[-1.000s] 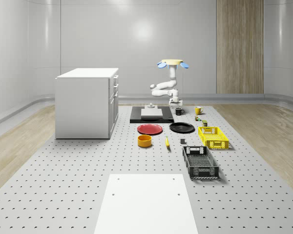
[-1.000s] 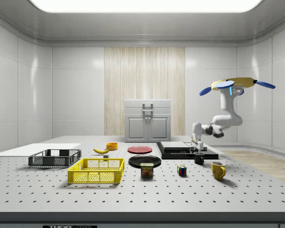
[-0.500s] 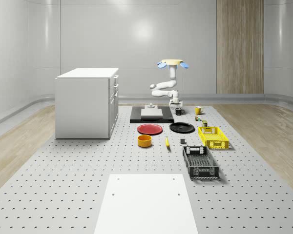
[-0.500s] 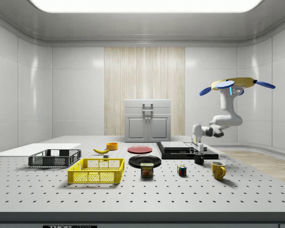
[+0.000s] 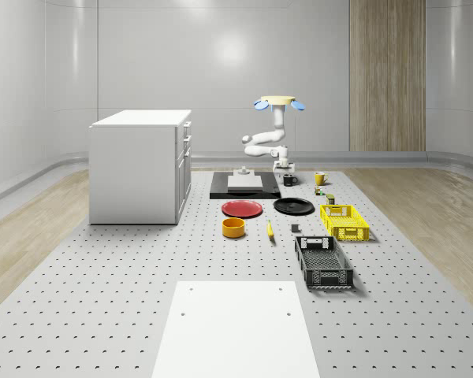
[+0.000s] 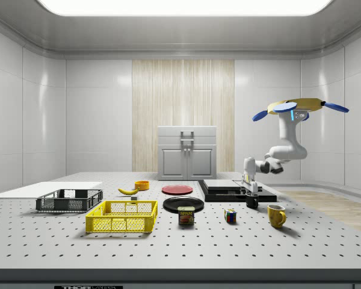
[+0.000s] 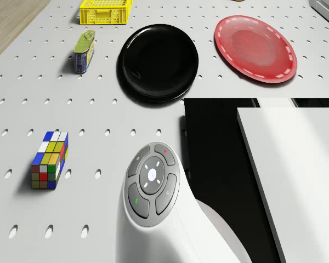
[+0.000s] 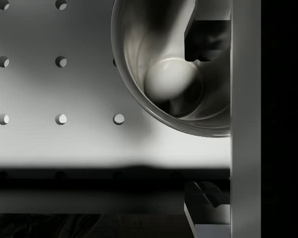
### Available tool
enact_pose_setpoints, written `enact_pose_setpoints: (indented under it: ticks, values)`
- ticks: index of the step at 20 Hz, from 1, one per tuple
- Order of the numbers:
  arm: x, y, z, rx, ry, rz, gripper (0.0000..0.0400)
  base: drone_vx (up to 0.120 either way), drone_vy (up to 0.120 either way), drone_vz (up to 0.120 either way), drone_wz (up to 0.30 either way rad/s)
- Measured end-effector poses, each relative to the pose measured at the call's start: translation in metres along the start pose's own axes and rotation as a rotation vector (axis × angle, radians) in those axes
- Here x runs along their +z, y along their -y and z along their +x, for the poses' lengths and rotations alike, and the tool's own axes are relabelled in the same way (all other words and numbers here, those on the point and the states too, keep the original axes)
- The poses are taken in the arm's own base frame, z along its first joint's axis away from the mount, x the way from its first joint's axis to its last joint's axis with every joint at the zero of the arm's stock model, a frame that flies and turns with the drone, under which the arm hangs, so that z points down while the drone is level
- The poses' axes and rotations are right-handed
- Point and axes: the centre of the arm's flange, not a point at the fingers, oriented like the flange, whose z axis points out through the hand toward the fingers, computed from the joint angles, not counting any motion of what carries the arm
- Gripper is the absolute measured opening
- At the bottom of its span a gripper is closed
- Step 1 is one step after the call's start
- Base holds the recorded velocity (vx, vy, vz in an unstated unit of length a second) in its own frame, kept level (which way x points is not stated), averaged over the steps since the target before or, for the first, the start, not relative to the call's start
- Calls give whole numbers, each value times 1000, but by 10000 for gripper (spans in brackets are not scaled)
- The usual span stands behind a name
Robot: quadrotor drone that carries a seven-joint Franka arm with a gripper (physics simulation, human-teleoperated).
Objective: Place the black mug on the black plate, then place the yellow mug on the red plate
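Side view, and we start with the task's own pieces, left to right. The red plate [image 6: 177,189] is bare. The black plate [image 6: 183,204], nearer the camera, is bare too. Further right the black mug [image 6: 252,201] stands on the table just beside the black slab [image 6: 234,191], and the yellow mug [image 6: 276,215] sits a little further right, untouched. So neither placement is done.

The drone [image 6: 298,107] hovers high at this view's right, above the table's end by the slab, its arm folded down so the gripper [image 6: 251,191] sits right on top of the black mug. The wrist view tells the story: the gripper [image 8: 208,121] is spread, one finger [image 8: 208,39] down inside the black mug [image 8: 174,79], the other outside its wall, nothing clamped yet. By my reading, this is the moment before the pinch on the rim. Lift, carry and set-down are left, then the whole yellow mug round.

Now the bystanders, left to right again: black crate [image 6: 69,200], yellow crate [image 6: 123,217], banana [image 6: 128,191], orange bowl [image 6: 142,185], then the can [image 6: 186,215] and the colour cube [image 6: 230,215] near the front.

From the drone view, the black plate [image 7: 159,62] lies near the slab's corner with bare table on the way to it. The can [image 7: 84,52] and cube [image 7: 49,159] sit off to one side. I judge that the slab's edge, right against the mug, is the thing to mind on the lift.
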Motion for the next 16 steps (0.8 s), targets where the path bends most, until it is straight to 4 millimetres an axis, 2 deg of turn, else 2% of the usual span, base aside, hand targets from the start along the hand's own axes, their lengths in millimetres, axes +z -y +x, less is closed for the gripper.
enact_pose_setpoints:
  ticks: [3, 6, 10, 16]
  values:
    - [0, 0, 0, 0, 0, 0, 193, 0, 0, 0, 0]
    - [0, 0, 0, 0, 0, 0, 149, 0, 0, 0, 0]
    - [0, 0, 0, 0, 0, 0, 124, 0, 0, 0, 0]
    - [0, 0, 0, 0, 0, 0, 113, 0, 0, 0, 0]
